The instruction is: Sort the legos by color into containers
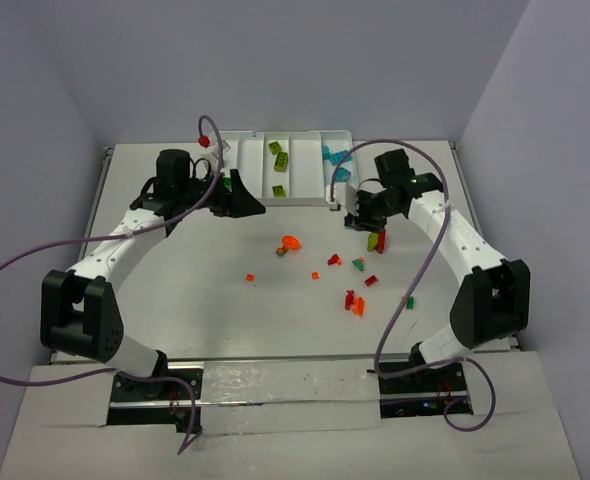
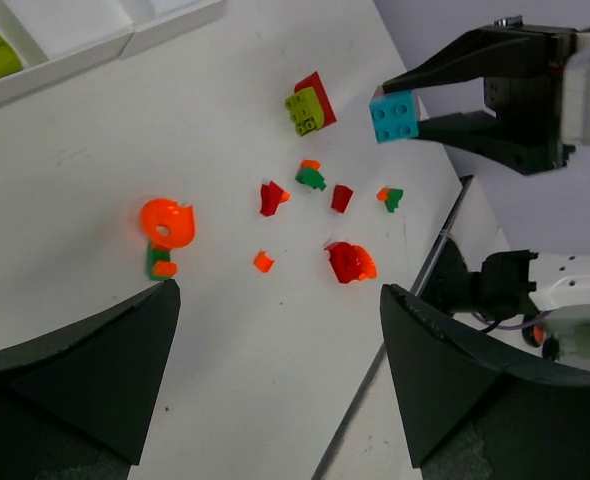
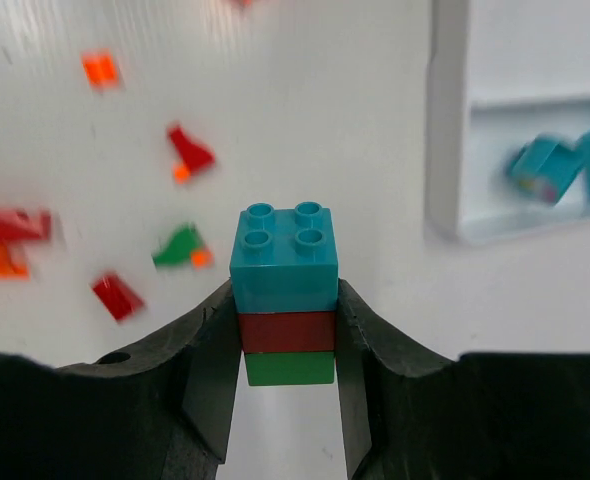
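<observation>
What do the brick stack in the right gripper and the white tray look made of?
Brick stack: most likely hard moulded plastic; smooth, slightly glossy faces, crisp round studs on the teal top. Tray: apparently white plastic, matte, with thin raised moulded rims.

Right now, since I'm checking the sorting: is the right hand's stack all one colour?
No, the stack in the right hand is teal over red over green.

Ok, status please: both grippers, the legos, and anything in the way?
Left gripper open, empty. Right gripper shut on teal-red-green stack, near the tray. Loose legos on the table; nothing seen blocking.
</observation>
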